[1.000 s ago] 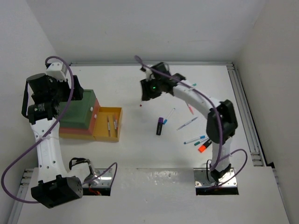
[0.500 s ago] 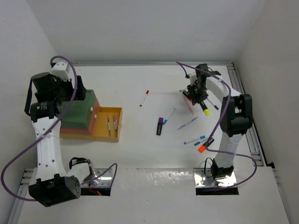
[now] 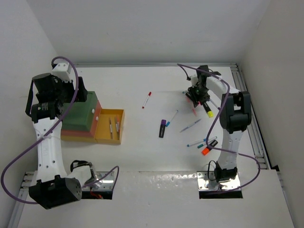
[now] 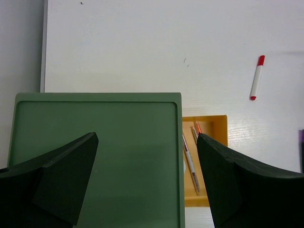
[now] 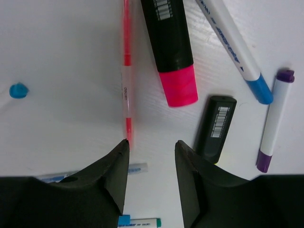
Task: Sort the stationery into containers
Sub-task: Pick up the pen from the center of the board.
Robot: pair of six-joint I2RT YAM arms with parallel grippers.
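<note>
My left gripper [image 4: 146, 137] is open and empty, high above the dark green tray [image 4: 95, 156], which sits on a red-orange tray [image 3: 96, 118]. Beside them the yellow tray [image 4: 211, 126] holds three thin pens [image 4: 190, 161]. A red-capped pen [image 4: 257, 78] lies on the table further right. My right gripper [image 5: 151, 145] is open and empty, low over the table, with a thin pink pen [image 5: 126, 85] at its left fingertip. A pink highlighter [image 5: 172, 52], a black highlighter [image 5: 216, 128], a blue-capped pen [image 5: 235, 47] and a purple-capped pen [image 5: 273, 123] lie close by.
In the top view several thin pens [image 3: 191, 125] and an orange highlighter [image 3: 205, 151] lie between the right gripper [image 3: 197, 95] and its base. A yellow highlighter [image 3: 209, 111] lies to the right. A pen with a blue end [image 5: 18, 90] lies on the table. A rail [image 3: 247, 109] runs along the right edge.
My right gripper swung from the far middle of the table to the pen cluster at the right and dropped low. The red-capped pen now lies in plain view. The left arm barely moved.
</note>
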